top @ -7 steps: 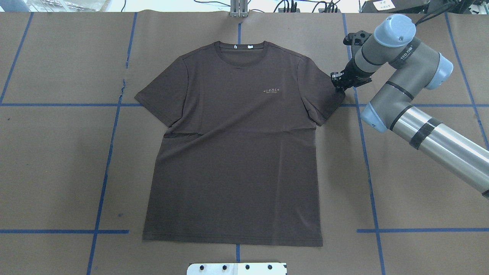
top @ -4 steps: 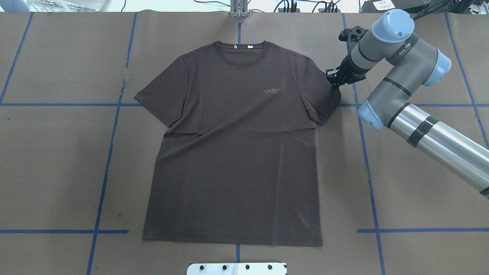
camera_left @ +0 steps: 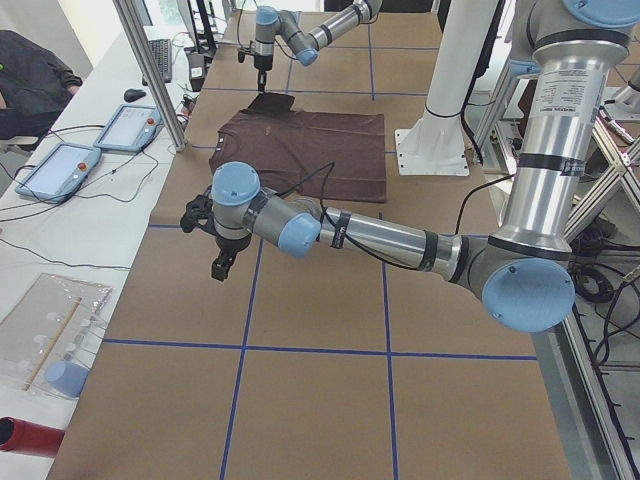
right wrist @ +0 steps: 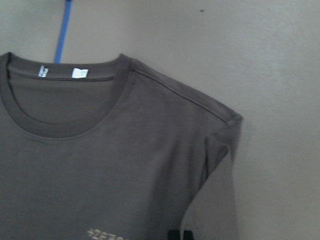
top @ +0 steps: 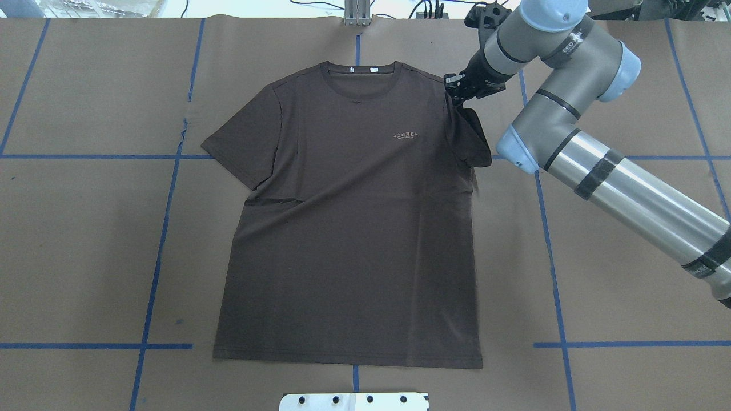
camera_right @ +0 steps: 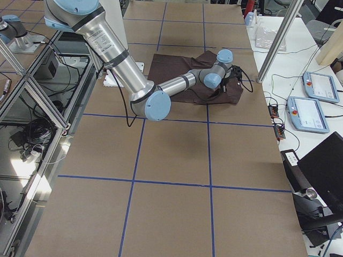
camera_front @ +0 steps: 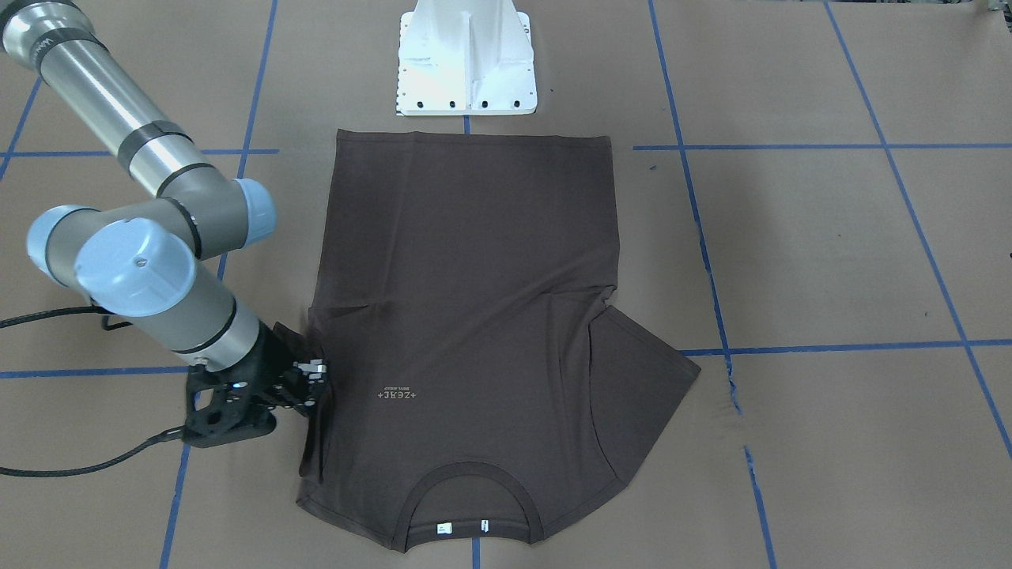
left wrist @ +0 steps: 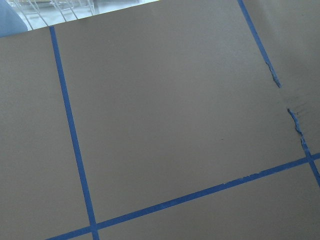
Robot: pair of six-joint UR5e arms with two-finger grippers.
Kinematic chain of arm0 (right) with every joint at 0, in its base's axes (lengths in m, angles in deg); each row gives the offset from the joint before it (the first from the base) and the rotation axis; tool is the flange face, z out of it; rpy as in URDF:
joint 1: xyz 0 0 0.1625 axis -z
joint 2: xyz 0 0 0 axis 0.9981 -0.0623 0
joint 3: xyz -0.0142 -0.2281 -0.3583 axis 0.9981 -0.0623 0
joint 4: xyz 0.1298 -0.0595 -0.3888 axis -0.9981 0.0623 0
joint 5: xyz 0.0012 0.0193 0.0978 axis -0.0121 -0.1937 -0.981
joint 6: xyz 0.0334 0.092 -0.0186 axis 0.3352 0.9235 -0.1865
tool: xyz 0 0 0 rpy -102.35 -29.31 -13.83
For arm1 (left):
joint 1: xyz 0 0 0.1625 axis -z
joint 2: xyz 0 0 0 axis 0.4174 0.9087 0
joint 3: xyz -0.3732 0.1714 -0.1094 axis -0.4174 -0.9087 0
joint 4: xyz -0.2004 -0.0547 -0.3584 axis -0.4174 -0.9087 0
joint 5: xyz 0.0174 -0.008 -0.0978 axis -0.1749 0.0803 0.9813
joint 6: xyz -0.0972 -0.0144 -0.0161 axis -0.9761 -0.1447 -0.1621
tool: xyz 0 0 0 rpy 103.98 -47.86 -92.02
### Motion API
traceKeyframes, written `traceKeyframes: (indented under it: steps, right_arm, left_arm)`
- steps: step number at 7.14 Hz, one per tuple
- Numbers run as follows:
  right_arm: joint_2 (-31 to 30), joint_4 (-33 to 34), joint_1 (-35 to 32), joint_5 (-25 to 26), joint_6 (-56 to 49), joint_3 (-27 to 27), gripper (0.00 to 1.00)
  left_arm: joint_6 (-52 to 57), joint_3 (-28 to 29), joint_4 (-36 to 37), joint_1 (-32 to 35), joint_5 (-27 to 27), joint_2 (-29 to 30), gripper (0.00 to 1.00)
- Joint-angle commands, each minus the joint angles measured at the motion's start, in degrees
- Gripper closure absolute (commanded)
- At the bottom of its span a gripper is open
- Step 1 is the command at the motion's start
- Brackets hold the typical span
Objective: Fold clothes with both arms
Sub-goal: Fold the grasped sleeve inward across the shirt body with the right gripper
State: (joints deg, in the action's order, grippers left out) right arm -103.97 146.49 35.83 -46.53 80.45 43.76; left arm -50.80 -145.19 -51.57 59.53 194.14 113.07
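The dark brown T-shirt (top: 354, 228) lies flat, front up, collar at the far edge; it also shows in the front-facing view (camera_front: 466, 261) and the right wrist view (right wrist: 100, 165). My right gripper (top: 460, 94) is shut on the edge of the shirt's right sleeve (top: 474, 137) and holds it lifted by the shoulder seam, the sleeve hanging folded below it (camera_front: 312, 442). My left gripper (camera_left: 222, 265) hovers over bare paper well to the shirt's left, seen only in the exterior left view; I cannot tell whether it is open or shut.
The table is covered in brown paper with blue tape lines (top: 165, 200). The white base pedestal (camera_front: 466, 59) stands just beyond the shirt's hem. Teach pendants (camera_left: 60, 165) lie on a side table. A metal post (top: 357, 11) stands at the far edge.
My right gripper has moved left and toward the far edge, carrying the sleeve edge up and inward, from beside the sleeve tip to the shoulder seam. The rest of the shirt has not moved.
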Motion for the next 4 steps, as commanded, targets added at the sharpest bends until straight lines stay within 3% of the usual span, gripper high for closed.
traceKeyframes:
  steps: [1,2,3,4]
  right_arm:
    - [6.6,-0.5,5.5,7.2,1.4,-4.4,1.00]
    - [7.2,-0.5,6.4,8.5,1.4,-4.9,0.72]
    - [7.2,-0.5,6.6,8.8,1.4,-4.9,0.01]
    - [7.0,-0.5,6.6,8.8,1.4,-5.0,0.00]
  left_arm:
    - [0.1,0.3,0.0,0.0,-0.1,0.1,0.00]
    - [-0.1,0.6,0.0,0.0,-0.1,0.8,0.00]
    - [-0.2,0.8,0.1,0.0,0.0,1.2,0.00]
    - [-0.2,1.3,0.0,0.0,-0.1,1.8,0.00]
